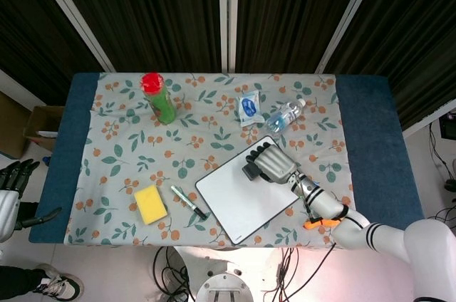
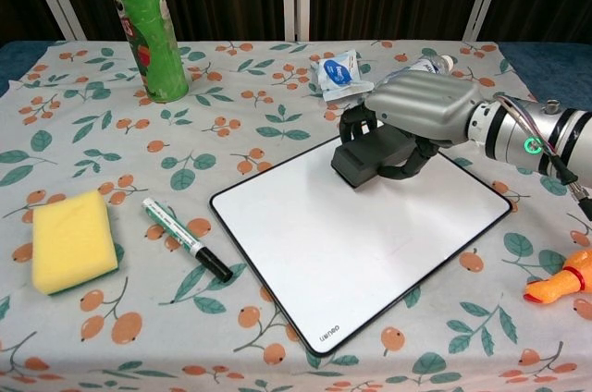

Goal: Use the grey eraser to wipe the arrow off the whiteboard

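Right hand: I see my right hand [image 2: 421, 107] curled over one grey eraser [image 2: 373, 153], gripping it and pressing it on the far part of the whiteboard [image 2: 361, 235].
Eraser: most of its top is hidden under my fingers [image 2: 359, 120]; only the near left end shows in the chest view.
Whiteboard: one, lying tilted on the bench [image 2: 231, 115] right of centre; the surface I can see looks blank, and the patch under the eraser is hidden from me.
Left hand: my left hand [image 1: 13, 177] sits off the bench at the far left edge of the head view, cut off by the frame; its fingers are spread with nothing in them.
Marker: one marker [image 2: 186, 238] just left of the board, apart from it.
Sponge: one yellow sponge [image 2: 72, 239] left of the marker.
Canister: one green canister [image 2: 145, 22], red lid, far left.
Bottle: one water bottle [image 1: 286, 115], largely hidden behind my hand in the chest view.
Packet: one small packet [image 2: 340, 73] beside the bottle.
Orange toy: one orange toy [image 2: 564, 283], cut off at the right edge.
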{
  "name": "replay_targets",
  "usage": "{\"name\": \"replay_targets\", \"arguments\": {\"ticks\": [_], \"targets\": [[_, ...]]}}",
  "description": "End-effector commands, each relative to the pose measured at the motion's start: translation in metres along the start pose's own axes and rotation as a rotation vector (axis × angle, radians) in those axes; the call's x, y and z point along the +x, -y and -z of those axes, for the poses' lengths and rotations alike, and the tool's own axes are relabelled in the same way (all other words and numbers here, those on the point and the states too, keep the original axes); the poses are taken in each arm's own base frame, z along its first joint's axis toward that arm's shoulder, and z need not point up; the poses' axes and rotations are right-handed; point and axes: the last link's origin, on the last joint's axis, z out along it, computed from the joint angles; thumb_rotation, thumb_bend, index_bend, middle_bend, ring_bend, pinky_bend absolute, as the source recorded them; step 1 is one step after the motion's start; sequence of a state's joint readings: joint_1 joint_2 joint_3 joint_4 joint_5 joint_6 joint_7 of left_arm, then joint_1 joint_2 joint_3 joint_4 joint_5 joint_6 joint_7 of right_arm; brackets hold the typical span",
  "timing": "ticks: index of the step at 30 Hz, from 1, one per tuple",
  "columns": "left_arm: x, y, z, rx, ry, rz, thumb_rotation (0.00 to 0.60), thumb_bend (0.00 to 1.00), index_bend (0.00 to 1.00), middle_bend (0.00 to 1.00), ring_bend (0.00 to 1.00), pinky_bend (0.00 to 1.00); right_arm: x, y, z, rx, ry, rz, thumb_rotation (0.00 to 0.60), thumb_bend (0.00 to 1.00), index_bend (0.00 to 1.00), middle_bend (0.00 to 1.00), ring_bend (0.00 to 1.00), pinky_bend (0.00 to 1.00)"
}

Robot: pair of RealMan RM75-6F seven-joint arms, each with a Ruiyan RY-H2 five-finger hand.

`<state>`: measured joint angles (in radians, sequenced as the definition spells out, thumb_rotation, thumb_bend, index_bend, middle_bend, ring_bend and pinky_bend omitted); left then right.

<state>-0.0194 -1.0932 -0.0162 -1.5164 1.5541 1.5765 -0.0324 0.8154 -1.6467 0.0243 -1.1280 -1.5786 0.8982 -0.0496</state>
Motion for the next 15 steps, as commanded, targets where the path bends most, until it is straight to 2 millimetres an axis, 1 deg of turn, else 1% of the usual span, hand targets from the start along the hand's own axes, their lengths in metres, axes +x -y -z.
{"name": "replay_targets", "arguments": {"ticks": [1,5,8,11,15], "targets": [[0.0,0.0,0.0,-0.002,0.001,0.001,0.298,0.02,0.13,0.11,0.09,0.16,-0.003,-0.004,0.013,-0.006,0.027,-0.015,0.6,0.36,0.66,0.55,0.48,0.52],[-0.002,-0.001,-0.001,-0.005,0.005,0.003,0.299,0.02,0.13,0.11,0.09,0.16,-0.004,-0.007,0.03,-0.018,0.068,-0.021,0.6,0.36,0.66,0.55,0.48,0.52],[-0.003,-0.001,-0.001,-0.008,0.008,0.004,0.302,0.02,0.13,0.11,0.09,0.16,-0.003,-0.009,0.038,-0.025,0.087,-0.016,0.6,0.36,0.67,0.55,0.48,0.52],[-0.004,-0.001,-0.001,-0.009,0.009,0.005,0.301,0.02,0.13,0.11,0.09,0.16,-0.002,-0.009,0.038,-0.03,0.088,-0.007,0.6,0.36,0.68,0.55,0.48,0.52],[-0.004,0.0,-0.001,-0.007,0.009,0.003,0.298,0.02,0.13,0.11,0.09,0.16,-0.002,-0.006,0.026,-0.034,0.078,-0.001,0.6,0.36,0.68,0.55,0.48,0.52]]}}
